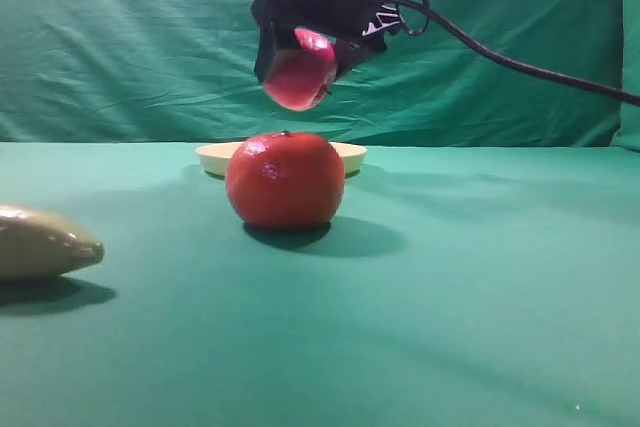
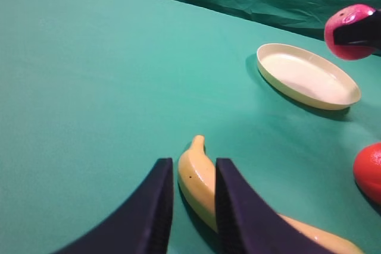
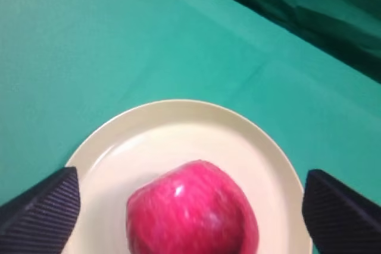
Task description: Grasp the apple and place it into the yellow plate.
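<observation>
**Apple aloft over the plate**

Exterior high view. Your right gripper [image 1: 300, 72] hangs above the table, well clear of the cloth, with the apple [image 1: 298, 77] caught in it. The apple's red-pink face points toward the camera, the black gripper body behind and above it. Below, the plate [image 1: 352, 155] sits at the back of the table; only its rim shows either side of the red fruit [image 1: 285, 178], which stands in front of it. The apple is in the air, not touching plate or fruit. A banana [image 1: 40, 241] lies at the left edge. The table [image 1: 480, 277] is covered in green cloth, with a green backdrop [image 1: 120, 37] behind.

Left wrist view. Your left gripper [image 2: 193, 203] shows 2 dark fingers [image 2: 156, 206] spread a little, the banana [image 2: 196, 182] lying between and beyond them on the table. You cannot tell whether the fingers touch it. The plate [image 2: 271, 57] lies farther right, nothing in it. The apple [image 2: 345, 28] hangs above the plate's far right end, a dark finger across it. The red fruit [image 2: 370, 171] is cut by the right edge.

Right wrist view. You look down past 2 ribbed fingers [image 3: 41, 209], set wide at the lower corners. The apple [image 3: 193, 212] fills the lower middle between them, with the plate [image 3: 178, 126] right beneath it. The contact points on the apple are out of frame.
</observation>
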`<move>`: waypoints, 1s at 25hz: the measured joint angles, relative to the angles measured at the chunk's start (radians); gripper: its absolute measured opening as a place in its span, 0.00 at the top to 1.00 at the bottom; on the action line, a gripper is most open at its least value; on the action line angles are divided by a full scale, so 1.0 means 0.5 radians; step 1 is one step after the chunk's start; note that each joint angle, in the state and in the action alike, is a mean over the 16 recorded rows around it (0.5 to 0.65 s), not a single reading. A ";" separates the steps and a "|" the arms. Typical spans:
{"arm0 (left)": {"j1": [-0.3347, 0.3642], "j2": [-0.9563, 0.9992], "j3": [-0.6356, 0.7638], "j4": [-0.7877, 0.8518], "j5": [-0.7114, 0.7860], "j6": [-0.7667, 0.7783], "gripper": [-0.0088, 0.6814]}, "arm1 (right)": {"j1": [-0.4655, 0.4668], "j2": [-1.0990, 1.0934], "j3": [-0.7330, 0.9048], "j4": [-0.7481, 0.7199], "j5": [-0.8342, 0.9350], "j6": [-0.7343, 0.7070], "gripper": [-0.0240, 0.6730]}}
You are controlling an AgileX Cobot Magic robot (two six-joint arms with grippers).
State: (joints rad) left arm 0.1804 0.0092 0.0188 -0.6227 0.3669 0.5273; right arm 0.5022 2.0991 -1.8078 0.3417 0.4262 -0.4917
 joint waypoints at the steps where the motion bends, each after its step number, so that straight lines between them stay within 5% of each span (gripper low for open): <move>1: 0.000 0.000 0.000 0.000 0.000 0.000 0.76 | 0.000 -0.046 -0.013 -0.016 0.041 -0.001 0.16; 15: 0.000 0.000 0.000 0.000 0.000 0.000 0.76 | -0.004 -1.094 -0.064 -0.349 1.049 0.371 0.89; 25: 0.000 0.000 0.000 0.000 0.000 0.000 0.76 | -0.004 -2.010 0.505 -0.579 1.224 0.732 0.97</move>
State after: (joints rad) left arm 0.1804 0.0092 0.0188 -0.6227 0.3669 0.5273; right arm 0.5001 1.0939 -1.5552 0.0524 1.0382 -0.1256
